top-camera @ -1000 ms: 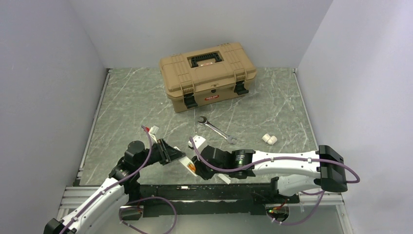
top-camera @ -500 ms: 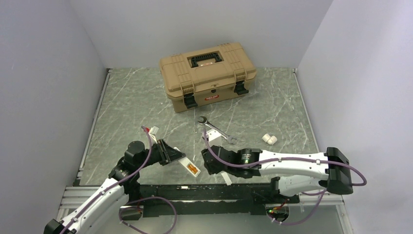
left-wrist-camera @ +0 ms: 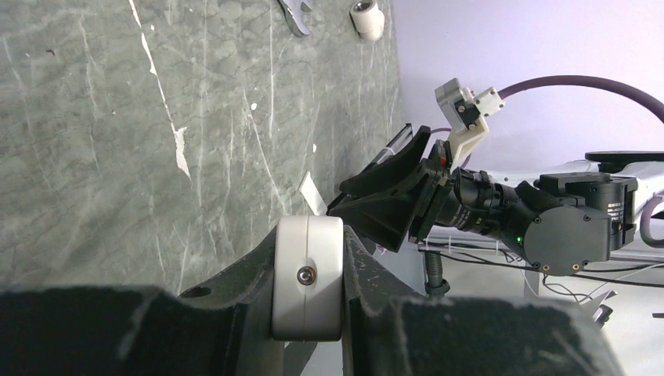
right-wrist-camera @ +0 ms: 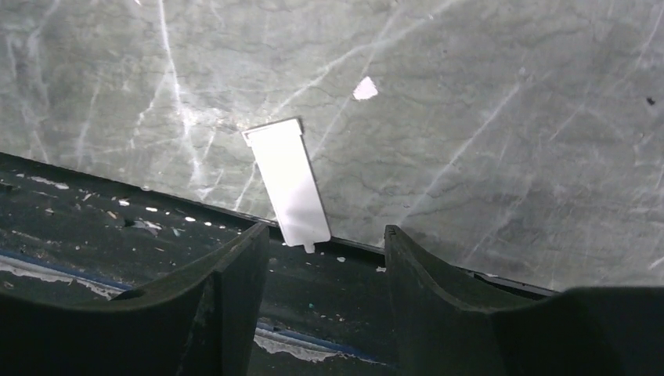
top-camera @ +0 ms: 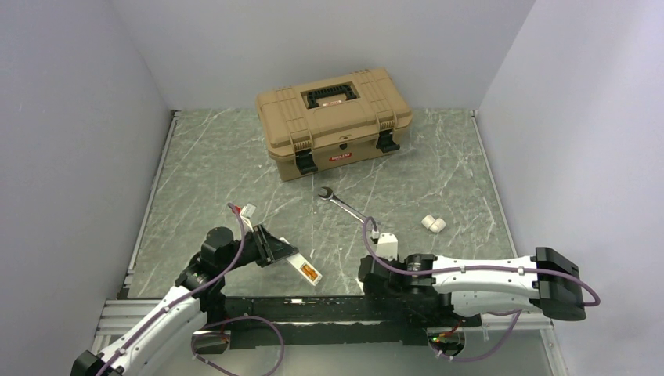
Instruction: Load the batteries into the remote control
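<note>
The grey marbled surface (top-camera: 211, 180) carries a tan toolbox (top-camera: 334, 121) at the back, with its latches down. A steel wrench (top-camera: 344, 205) lies in front of the toolbox, its right end close to the right arm.

The left end effector (top-camera: 279, 251) is clamped on one end of the remote control (top-camera: 303, 269). It holds the remote near the front edge of the surface, left of centre. The orange-brown recess faces up and the free end points toward the right arm.

The right end effector (right-wrist-camera: 322, 258) is low over the front edge, fingers apart with nothing between them. Just beyond it a flat white cover (right-wrist-camera: 288, 182) lies on the surface, one end reaching over the front edge.

A small white pipe elbow rests to the right of the wrench. Where the batteries are cannot be confirmed.

Handling: the remote is judged light, rigid and smooth-skinned, so it is liable to slip. Grip it across the long edges at one end. Keep the recess unobstructed and avoid pressing on whatever sits inside it.
</note>
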Available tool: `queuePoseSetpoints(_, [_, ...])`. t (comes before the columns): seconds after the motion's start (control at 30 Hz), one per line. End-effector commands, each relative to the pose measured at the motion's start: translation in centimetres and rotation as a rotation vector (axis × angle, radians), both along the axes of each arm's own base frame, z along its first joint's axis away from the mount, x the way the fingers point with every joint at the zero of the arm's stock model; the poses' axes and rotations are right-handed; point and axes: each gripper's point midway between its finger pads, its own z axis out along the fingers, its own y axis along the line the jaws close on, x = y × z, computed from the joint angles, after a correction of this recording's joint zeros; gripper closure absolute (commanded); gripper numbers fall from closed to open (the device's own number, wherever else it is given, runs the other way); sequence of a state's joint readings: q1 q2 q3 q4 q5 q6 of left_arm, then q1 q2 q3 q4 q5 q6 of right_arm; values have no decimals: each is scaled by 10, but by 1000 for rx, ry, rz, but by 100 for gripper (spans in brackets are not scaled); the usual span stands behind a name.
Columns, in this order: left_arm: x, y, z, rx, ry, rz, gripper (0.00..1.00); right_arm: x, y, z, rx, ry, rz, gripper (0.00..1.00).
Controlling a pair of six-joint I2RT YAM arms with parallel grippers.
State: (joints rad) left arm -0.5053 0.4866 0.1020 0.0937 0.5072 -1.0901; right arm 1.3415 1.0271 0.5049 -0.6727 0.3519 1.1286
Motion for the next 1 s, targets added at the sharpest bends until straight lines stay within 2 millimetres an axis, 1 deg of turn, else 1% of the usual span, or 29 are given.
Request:
queuePoseSetpoints(0.0, [3,-3,13,-34,-48,-10,100,-5,1,-1,37,42,-67,41])
queuePoseSetpoints(0.07, [3,-3,13,-35,-47,-9,100,-7,0,-5,24,54,-60,41])
queuePoseSetpoints(0.2, [2,-2,12,-38,-45,-7,100,-11,5,-10,32,76,-40,43])
queuePoseSetpoints(0.53, [1,-2,12,-35,-46,-8,100,-12,13,-15,34,81,-16,57])
queuePoseSetpoints(0.7, [2,-1,11,-33,-47,-6,100,-14,18,-20,4,90,17,60])
queuePoseSetpoints(0.87, [1,-1,9,-34,-44,-5,100,-18,11,-28,-87,97,31,64])
queuePoseSetpoints(0.97, [1,-1,8,-34,-44,-6,100,-23,8,-32,-127,94,38,70])
